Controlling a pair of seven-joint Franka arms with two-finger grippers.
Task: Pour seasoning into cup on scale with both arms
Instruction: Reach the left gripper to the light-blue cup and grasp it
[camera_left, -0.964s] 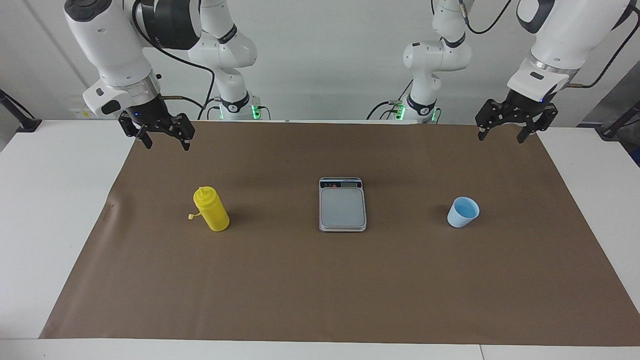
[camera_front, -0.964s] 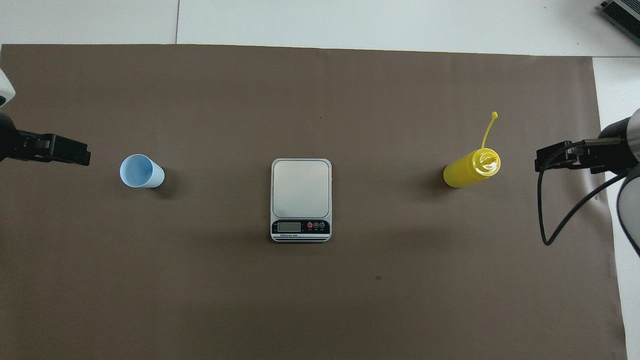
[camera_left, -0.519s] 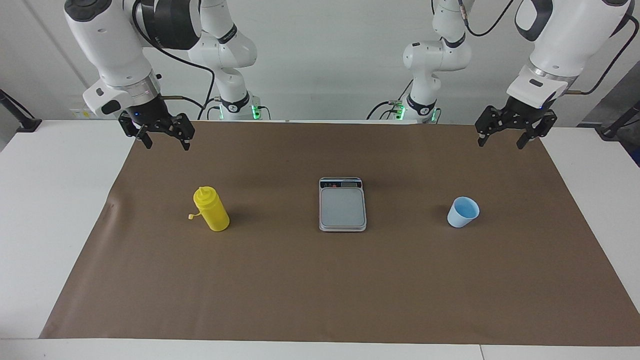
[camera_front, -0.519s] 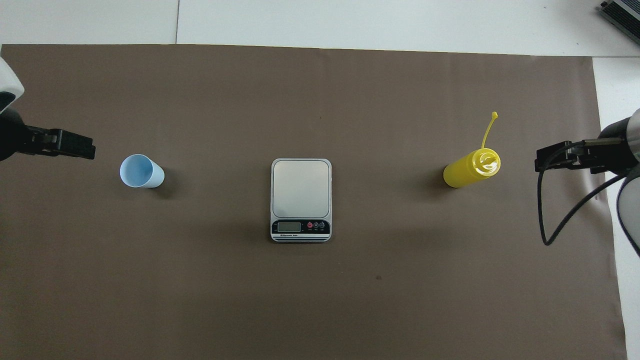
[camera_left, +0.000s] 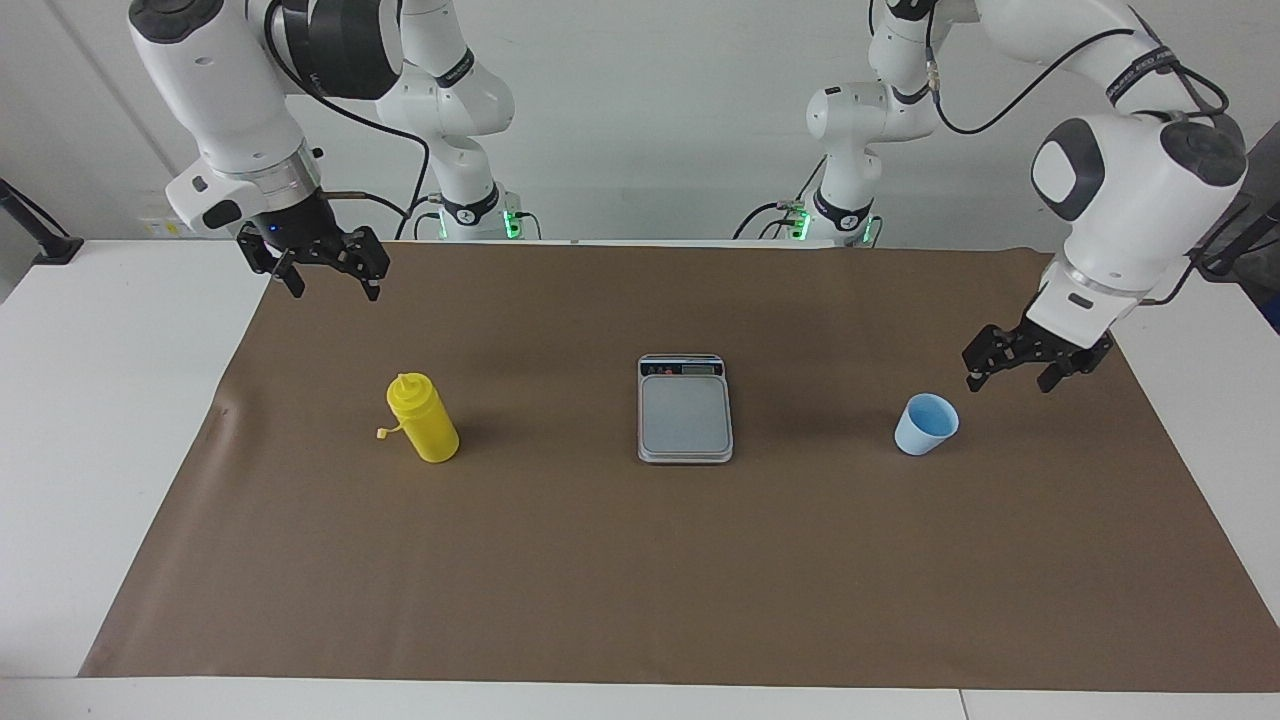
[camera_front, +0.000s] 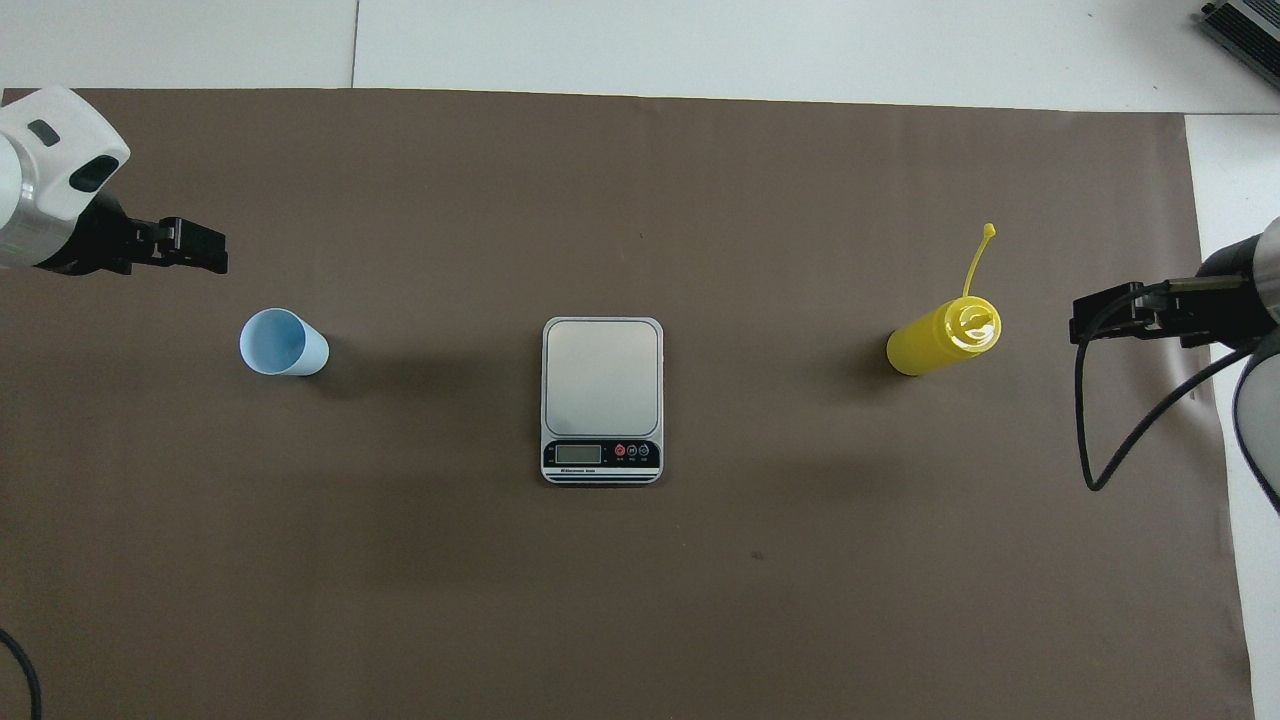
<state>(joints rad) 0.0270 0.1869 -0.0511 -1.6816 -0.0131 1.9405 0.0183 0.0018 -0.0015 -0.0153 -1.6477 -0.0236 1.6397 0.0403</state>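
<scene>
The pale blue cup (camera_left: 926, 424) (camera_front: 283, 342) stands upright on the brown mat toward the left arm's end of the table. My left gripper (camera_left: 1008, 380) (camera_front: 222, 262) hangs open, well above the mat near the cup, touching nothing. At mid-table lies the silver scale (camera_left: 685, 410) (camera_front: 602, 385) with a bare plate and its display strip toward the robots. Toward the right arm's end stands the yellow seasoning bottle (camera_left: 424, 420) (camera_front: 940, 338), its small cap dangling on a tether. My right gripper (camera_left: 335, 292) (camera_front: 1078, 322) waits open and empty, high over the mat's edge.
The brown mat (camera_left: 640, 580) covers most of the white table (camera_left: 90, 400). A black cable (camera_front: 1120, 440) loops down from the right wrist. A dark device (camera_front: 1245, 30) sits at the table's corner farthest from the robots, at the right arm's end.
The left arm has swung down and out over the mat, bringing its open gripper nearer the cup, still well above the mat. The right arm, cup, scale and bottle have not moved.
</scene>
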